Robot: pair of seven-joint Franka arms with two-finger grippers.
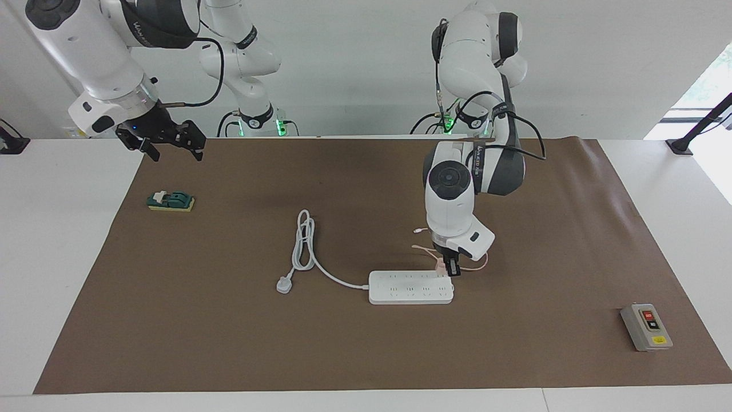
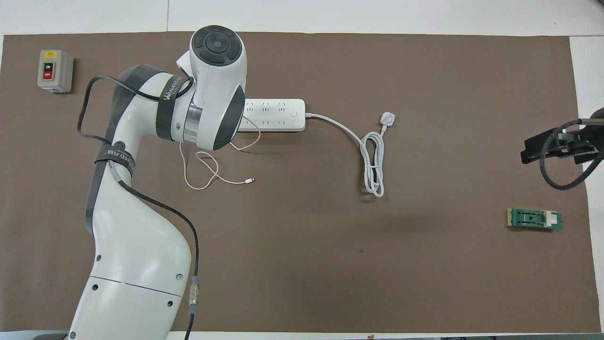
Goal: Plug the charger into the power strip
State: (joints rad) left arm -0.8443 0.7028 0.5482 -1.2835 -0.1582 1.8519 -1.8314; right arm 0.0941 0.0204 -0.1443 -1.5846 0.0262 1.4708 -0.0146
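Observation:
The white power strip lies flat on the brown mat; in the overhead view my left arm covers one end of the power strip. My left gripper is shut on the pale-pink charger and holds it at the strip's edge nearer the robots, at the end toward the left arm. The charger's thin pink cable loops over the mat and ends in a white tip. My right gripper waits open, raised over the mat's corner at the right arm's end, and shows as the right gripper at that view's side.
The strip's thick cord coils to a white plug toward the right arm's end. A green block lies under the right gripper's area. A grey button box sits at the left arm's end, farther from the robots.

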